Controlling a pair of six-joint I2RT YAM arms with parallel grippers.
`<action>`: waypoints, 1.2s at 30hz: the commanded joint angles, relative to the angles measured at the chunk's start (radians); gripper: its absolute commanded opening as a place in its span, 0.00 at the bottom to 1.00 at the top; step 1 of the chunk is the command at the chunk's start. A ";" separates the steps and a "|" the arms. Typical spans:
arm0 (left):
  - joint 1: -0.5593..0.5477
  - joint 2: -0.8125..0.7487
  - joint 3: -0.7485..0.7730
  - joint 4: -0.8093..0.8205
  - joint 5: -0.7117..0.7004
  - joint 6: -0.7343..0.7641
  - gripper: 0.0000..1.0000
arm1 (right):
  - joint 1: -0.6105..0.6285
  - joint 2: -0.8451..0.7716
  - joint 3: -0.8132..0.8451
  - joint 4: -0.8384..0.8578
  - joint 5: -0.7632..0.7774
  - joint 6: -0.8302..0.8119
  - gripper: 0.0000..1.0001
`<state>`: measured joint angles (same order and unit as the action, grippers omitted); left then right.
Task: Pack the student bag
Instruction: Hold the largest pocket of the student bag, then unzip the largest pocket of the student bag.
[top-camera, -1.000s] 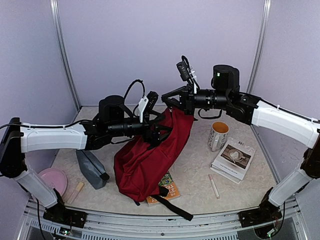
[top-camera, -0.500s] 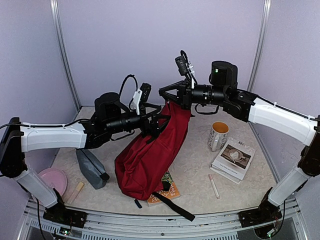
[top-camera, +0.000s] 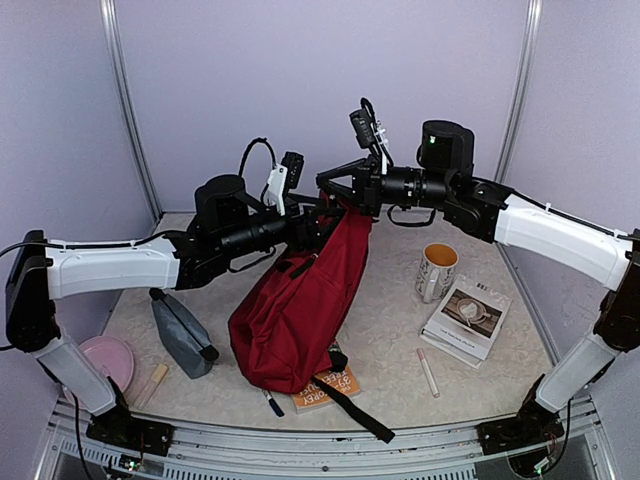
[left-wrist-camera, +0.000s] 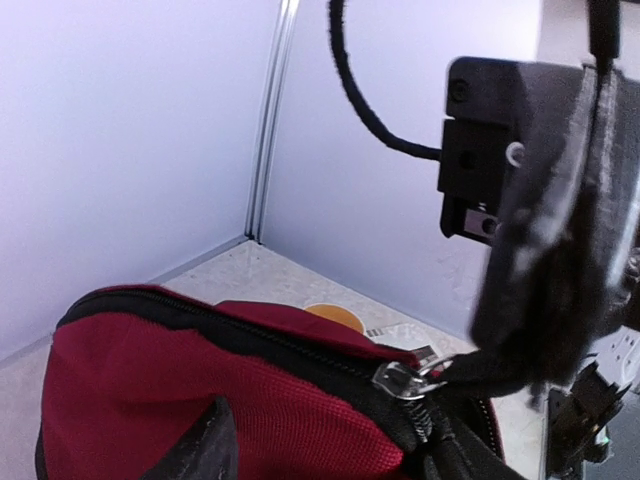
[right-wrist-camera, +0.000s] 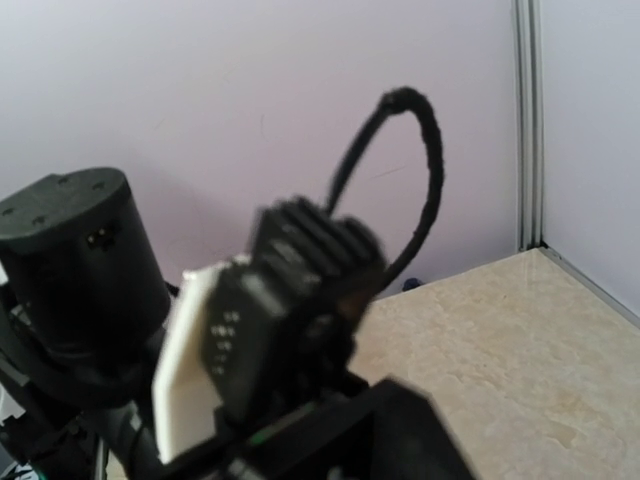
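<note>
The student bag (top-camera: 295, 315), dark red with black straps, hangs tilted from its top edge while its bottom rests on the table. My left gripper (top-camera: 318, 225) is closing on the bag's top fabric beside the zipper. In the left wrist view the red fabric (left-wrist-camera: 200, 380) lies between my fingers (left-wrist-camera: 205, 445), with the zip slider (left-wrist-camera: 400, 378) close by. My right gripper (top-camera: 335, 192) is shut on the bag's zipper pull, just above the left one. It also shows in the left wrist view (left-wrist-camera: 560, 250), holding the zipper pull.
An orange-green book (top-camera: 325, 385) lies partly under the bag, with a black marker (top-camera: 272, 403) beside it. A grey pouch (top-camera: 185, 335), pink plate (top-camera: 105, 360) and tan tube (top-camera: 150, 385) lie at the left. A mug (top-camera: 435, 270), a book (top-camera: 468, 318) and a pink stick (top-camera: 428, 372) are at the right.
Both grippers have risen, lifting the bag's top higher and more upright. The bag's bottom has pulled back off the orange-green book, and a black marker has come into view.
</note>
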<state>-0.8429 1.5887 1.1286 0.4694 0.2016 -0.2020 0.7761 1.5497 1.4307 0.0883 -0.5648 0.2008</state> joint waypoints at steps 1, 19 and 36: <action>0.001 -0.005 -0.009 -0.006 -0.060 0.037 0.46 | 0.008 -0.015 0.038 0.068 -0.027 0.004 0.00; -0.042 -0.185 -0.165 -0.037 -0.003 0.217 0.00 | -0.198 -0.016 0.002 0.071 -0.006 0.033 0.00; 0.003 -0.482 -0.139 -0.103 -0.020 0.485 0.00 | -0.463 0.140 0.139 0.026 -0.086 0.065 0.00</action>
<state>-0.8753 1.1671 0.9409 0.3336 0.1467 0.2234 0.3702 1.6611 1.4868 0.0788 -0.7017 0.2745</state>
